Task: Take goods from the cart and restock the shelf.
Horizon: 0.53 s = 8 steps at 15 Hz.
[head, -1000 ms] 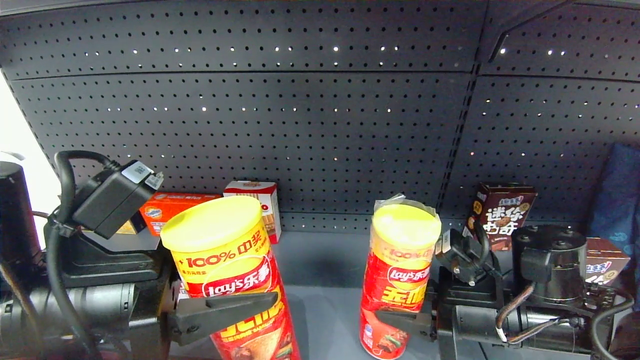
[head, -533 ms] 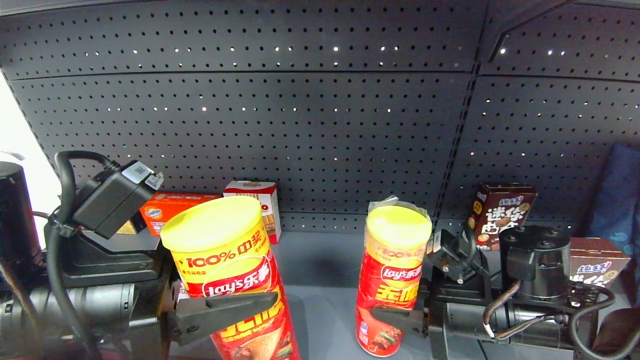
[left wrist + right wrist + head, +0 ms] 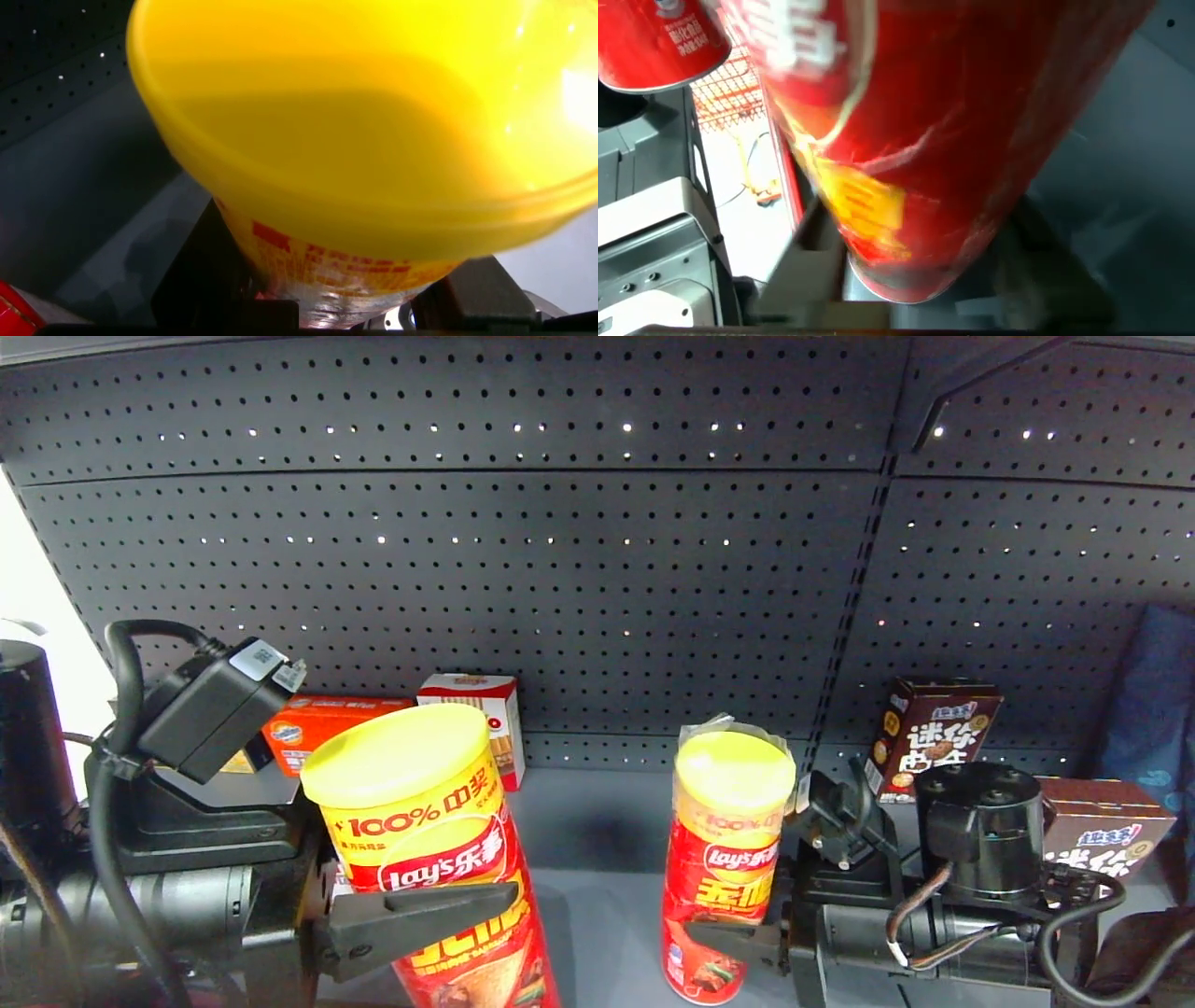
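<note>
Two red chips cans with yellow lids stand upright in the head view. My left gripper [image 3: 446, 922] is shut on the near can [image 3: 425, 840] at lower left, one dark finger [image 3: 415, 915] crossing its front. My right gripper [image 3: 717, 935] is opening around the second can [image 3: 726, 845], which has loose plastic wrap at its lid and is over the grey shelf floor [image 3: 602, 905]. The left wrist view looks down at the near can's yellow lid [image 3: 374, 121]. The right wrist view shows the second can's red side [image 3: 934, 140] and, farther off, another red can's end [image 3: 663, 42].
An orange box [image 3: 327, 726] and a white and red box [image 3: 481, 709] stand at the back left of the shelf. Two brown snack boxes [image 3: 934, 733] [image 3: 1106, 826] sit at the right, a blue bag [image 3: 1153, 700] beyond them. A dark pegboard wall [image 3: 597, 569] closes the back.
My right gripper has carried its can leftward and slightly lower, uncovering more of the brown boxes behind. The left gripper and its can have stayed put.
</note>
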{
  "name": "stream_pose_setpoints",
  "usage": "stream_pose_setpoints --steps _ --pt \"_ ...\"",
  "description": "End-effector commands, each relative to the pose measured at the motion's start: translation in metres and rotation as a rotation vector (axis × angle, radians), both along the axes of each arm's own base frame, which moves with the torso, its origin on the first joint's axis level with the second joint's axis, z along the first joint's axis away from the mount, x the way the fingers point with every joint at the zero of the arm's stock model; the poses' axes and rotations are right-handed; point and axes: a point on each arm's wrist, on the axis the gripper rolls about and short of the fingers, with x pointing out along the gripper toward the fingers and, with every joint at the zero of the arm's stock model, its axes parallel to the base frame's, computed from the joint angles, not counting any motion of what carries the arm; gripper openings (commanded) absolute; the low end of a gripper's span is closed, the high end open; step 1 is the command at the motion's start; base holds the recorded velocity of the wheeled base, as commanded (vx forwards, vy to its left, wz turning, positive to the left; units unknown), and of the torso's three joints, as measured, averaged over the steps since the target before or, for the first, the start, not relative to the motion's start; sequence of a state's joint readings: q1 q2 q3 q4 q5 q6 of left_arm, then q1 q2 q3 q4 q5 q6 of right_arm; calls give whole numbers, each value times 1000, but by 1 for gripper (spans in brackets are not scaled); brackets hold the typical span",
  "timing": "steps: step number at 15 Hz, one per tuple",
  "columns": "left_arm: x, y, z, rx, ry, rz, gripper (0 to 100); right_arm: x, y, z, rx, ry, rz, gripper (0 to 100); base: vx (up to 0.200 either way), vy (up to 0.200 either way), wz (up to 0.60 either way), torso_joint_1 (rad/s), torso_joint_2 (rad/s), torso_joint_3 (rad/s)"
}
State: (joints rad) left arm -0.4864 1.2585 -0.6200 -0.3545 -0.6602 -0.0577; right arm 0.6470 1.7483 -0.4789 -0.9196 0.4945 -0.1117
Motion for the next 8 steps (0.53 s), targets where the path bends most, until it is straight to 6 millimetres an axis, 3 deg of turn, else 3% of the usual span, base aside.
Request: stream_pose_setpoints --steps 1,8 --pt "0 0 0 0 2 -1 0 0 1 -2 -3 10 2 100 0 0 0 0 0 0" --pt "0 0 0 -1 -1 1 0 -5 -6 0 -5 4 -9 100 0 0 0 0 0 0"
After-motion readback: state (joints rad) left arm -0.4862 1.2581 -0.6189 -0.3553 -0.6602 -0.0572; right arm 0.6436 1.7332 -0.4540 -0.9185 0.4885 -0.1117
